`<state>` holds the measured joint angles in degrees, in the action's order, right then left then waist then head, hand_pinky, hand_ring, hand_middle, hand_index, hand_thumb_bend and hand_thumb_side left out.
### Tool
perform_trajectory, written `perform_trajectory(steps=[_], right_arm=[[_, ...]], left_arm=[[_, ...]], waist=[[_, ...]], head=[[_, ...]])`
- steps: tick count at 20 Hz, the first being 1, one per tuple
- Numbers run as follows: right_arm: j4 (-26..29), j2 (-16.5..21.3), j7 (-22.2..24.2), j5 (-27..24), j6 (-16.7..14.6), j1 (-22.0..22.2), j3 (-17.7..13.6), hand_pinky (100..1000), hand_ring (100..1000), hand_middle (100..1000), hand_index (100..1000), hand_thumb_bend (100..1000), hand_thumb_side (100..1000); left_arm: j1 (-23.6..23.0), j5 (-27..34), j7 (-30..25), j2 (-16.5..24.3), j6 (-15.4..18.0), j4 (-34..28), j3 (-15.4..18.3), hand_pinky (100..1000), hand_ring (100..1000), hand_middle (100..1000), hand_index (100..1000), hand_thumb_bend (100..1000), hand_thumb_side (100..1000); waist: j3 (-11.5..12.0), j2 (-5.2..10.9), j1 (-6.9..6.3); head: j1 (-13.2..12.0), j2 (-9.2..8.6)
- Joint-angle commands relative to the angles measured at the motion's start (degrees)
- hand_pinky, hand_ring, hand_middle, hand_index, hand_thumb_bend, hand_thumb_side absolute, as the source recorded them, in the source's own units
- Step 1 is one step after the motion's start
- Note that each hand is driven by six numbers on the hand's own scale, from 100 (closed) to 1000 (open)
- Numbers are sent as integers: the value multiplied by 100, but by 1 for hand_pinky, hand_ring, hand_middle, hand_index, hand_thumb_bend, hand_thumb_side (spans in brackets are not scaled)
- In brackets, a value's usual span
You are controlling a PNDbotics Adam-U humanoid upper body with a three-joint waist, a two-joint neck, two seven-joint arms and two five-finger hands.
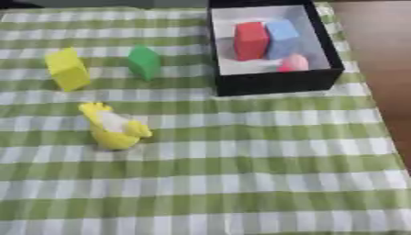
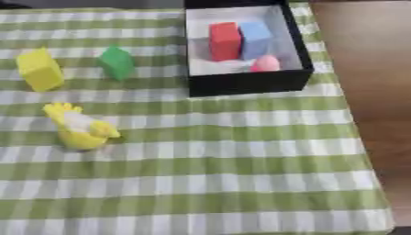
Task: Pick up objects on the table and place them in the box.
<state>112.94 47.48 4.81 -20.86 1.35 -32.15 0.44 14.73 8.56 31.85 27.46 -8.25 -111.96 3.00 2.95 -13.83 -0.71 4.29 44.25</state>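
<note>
A black box (image 1: 277, 81) with a white floor stands at the back right of the table. Inside it are a red block (image 1: 250, 40), a light blue block (image 1: 282, 37) and a small pink thing (image 1: 294, 63) by the front wall. On the cloth to the left stand a yellow block (image 1: 67, 69) and a green block (image 1: 144, 62). A yellow toy with a white patch (image 1: 114, 126) lies nearer the front left. Neither of my hands shows in either view.
A green and white checked cloth (image 1: 241, 174) lies on the table. The cloth's right edge (image 2: 377, 174) runs down the right side, with brown tabletop beyond it.
</note>
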Motion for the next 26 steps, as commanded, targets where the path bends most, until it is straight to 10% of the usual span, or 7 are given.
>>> perform_trajectory(steps=[1,13,26], right_arm=[[164,162,-116,-67,-281,186,-237,919,763,624,809,100,187],[166,144,-231,81,-550,621,-359,916,755,617,806,100,178],[166,61,-191,113,-496,642,-325,916,750,614,803,100,192]], left_arm=[[193,-235,-308,735,-152,-229,-73,735,767,797,836,297,529],[1265,-891,-4323,3347,-868,-263,-1016,812,828,843,873,345,428],[2129,-1302,-6343,3612,-680,-263,-2061,837,850,870,886,374,429]], waist=[[-19,84,-101],[-63,121,-189],[-140,144,-212]], head=[[-33,-13],[-61,-13],[-87,-13]])
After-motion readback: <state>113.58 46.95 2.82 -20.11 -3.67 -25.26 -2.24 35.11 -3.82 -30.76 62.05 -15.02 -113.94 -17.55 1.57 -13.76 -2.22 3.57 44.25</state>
